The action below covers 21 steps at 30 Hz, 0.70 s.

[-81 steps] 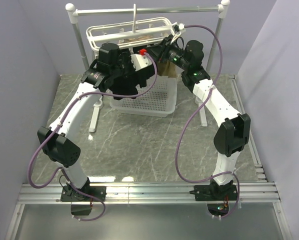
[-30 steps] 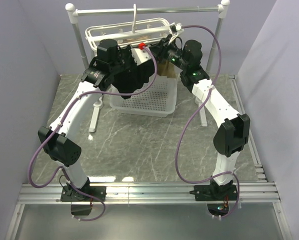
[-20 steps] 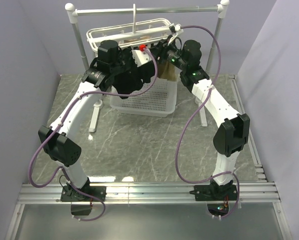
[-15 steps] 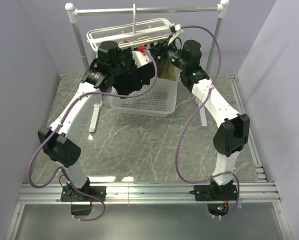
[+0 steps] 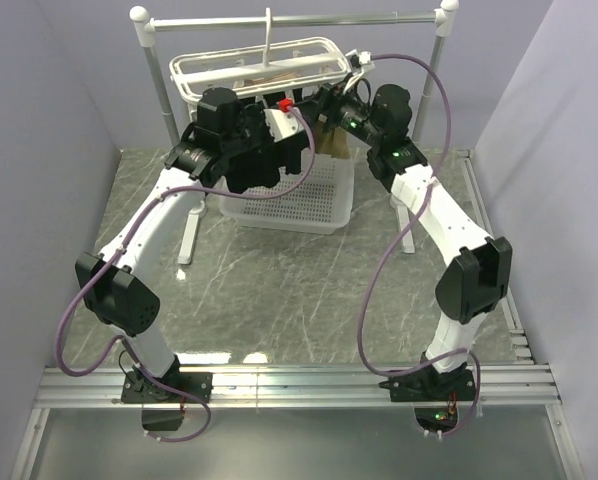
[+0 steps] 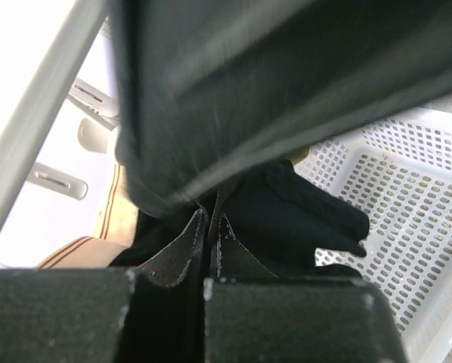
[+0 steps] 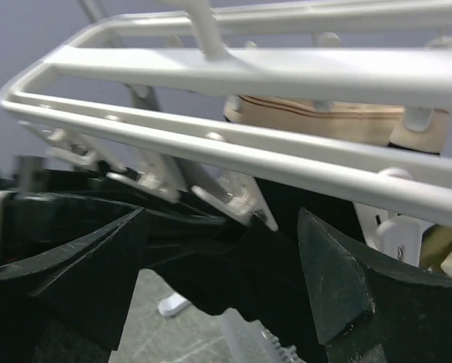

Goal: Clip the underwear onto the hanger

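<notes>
While my left gripper (image 6: pixel 209 227) has its jaws pressed tight on a fold of the black soft-fabric boxer-style underwear (image 6: pixel 286 212), holding it up just under the white plastic bar-frame hanger (image 7: pixel 286 159) & over the white perforated plastic basket (image 6: pixel 415 189), my right gripper (image 7: pixel 222 227) sits w/ jaws spread wide & empty either side of one small white dangling clip peg (image 7: pixel 237 198). Risks, imo: the peg hangs loose, so if I squeeze off-centre it'll likely swing or twist away instead of opening. The whole hanger hangs by its hook, so a push prob rocks it. My left pinch looks thin (only an edge of cloth), so any tug vs the peg could slip it & drop the underwear into the basket. Can't tell if the cloth touches the peg's mouth yet; if it's short, the peg shuts on nothing. Also the tan-beige folded garment (image 7: pixel 324 117) is clipped close by & could snag.
</notes>
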{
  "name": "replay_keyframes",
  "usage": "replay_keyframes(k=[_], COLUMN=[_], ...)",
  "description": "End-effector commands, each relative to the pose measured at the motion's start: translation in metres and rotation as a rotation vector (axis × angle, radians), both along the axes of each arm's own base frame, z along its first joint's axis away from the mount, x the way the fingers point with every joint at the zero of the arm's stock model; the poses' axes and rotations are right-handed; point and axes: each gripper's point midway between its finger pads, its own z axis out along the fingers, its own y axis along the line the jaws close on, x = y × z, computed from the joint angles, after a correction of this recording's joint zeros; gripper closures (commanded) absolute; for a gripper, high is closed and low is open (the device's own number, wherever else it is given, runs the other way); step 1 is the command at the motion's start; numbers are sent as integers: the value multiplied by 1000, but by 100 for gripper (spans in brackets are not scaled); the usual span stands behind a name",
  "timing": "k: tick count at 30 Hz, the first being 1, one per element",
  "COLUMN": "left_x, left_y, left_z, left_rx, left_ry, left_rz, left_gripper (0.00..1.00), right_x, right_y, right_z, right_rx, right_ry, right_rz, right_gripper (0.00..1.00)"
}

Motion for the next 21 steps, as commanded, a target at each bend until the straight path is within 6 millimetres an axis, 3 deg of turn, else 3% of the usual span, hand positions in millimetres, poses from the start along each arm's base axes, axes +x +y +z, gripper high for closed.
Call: replay_keyframes(k=[1, 7, 11, 13, 18, 19, 21], left_x=[-16, -27, -36, -41, -60, -67, -77], left_y=[5, 5, 3, 3, 1, 3, 3], left_z=[29, 19, 10, 5, 1, 3, -4], left_rx=[-35, -28, -26, -24, -58, -63, -79], left_ry=[-56, -17, 14, 39, 87, 95, 137], left_rz=[-27, -62, -88, -100, -140, -146, -162], left_gripper=[95, 81, 60, 57, 40, 37, 26], right_x=[-35, -50, -59, -64, -75, -83, -91], right_y=[-12, -24, -31, -34, -46, -50, -54], right_z=[55, 52, 43, 40, 17, 21, 5], right_rx=[78, 80, 60, 46, -20, -23, -65], right_ry=[-90, -40, -23, -25, -4, -20, -15], right_rz=[25, 36, 29, 27, 23, 23, 29], right_gripper=[13, 9, 8, 8, 6, 6, 5])
